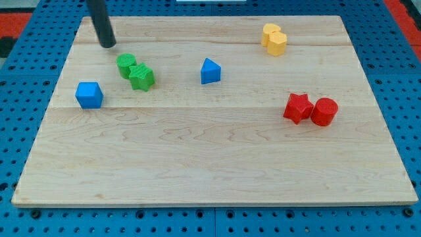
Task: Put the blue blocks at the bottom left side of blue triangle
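The blue cube [89, 95] sits on the wooden bench [210, 164], below my tip [108, 45] and a bit to the view's left. My tip is a plain rod with no fingers, so it holds nothing. To its right and lower sit two green blocks [135, 71], touching. Farther right is the blue triangle [210, 71]. Far right are two yellow blocks [273, 39] and two red blocks [310, 109].
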